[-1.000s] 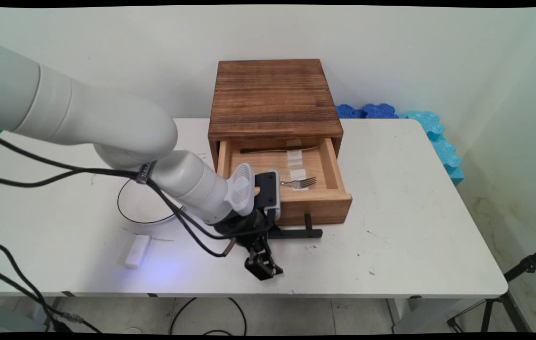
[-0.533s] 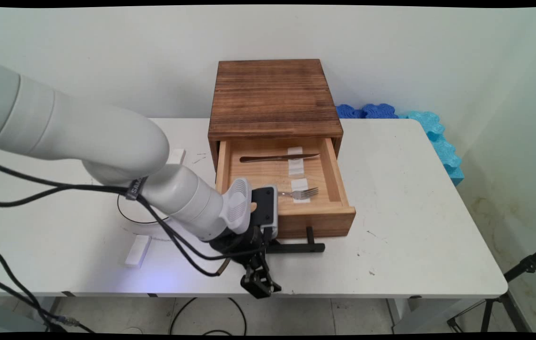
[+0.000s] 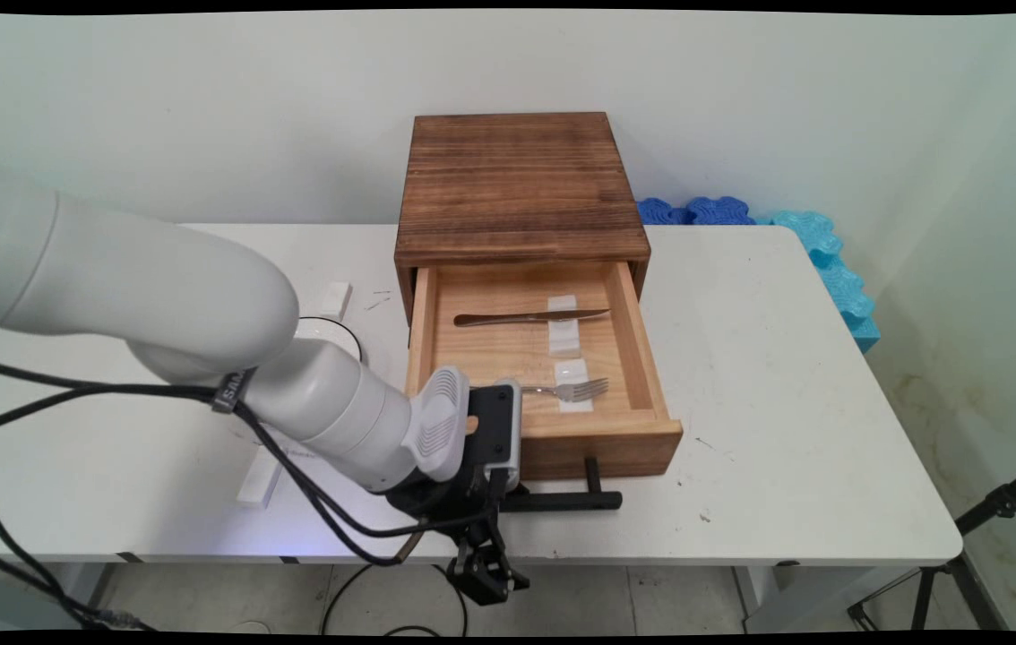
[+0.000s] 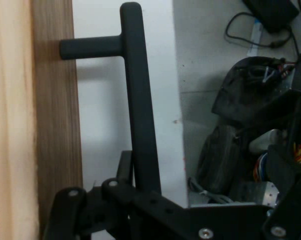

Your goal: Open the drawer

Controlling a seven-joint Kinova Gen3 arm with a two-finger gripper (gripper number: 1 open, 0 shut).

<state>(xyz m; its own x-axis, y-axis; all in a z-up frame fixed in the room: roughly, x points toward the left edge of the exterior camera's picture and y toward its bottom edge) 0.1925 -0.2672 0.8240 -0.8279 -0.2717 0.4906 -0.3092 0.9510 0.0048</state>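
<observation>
A dark wooden cabinet (image 3: 517, 184) stands at the back middle of the table. Its light wooden drawer (image 3: 602, 439) is pulled out toward the near edge. My gripper (image 3: 511, 498) (image 4: 143, 192) is open around the left end of the drawer's black bar handle (image 3: 572, 500) (image 4: 138, 100). In the hand view the bar runs up from between the linkage, with the drawer front (image 4: 53, 125) to its left. Inside the drawer lie a knife (image 3: 530, 317) and a fork (image 3: 572, 390), each resting on a small white pad.
A white plate with a black rim (image 3: 333, 327) sits left of the drawer, partly behind the arm. Two small white blocks (image 3: 335, 299) (image 3: 259, 475) lie on the left half. Blue foam pieces (image 3: 817, 242) line the back right edge. Black cables hang below the arm.
The gripper has moved toward the table's near edge with the handle in it. The drawer has slid further out, uncovering the whole knife.
</observation>
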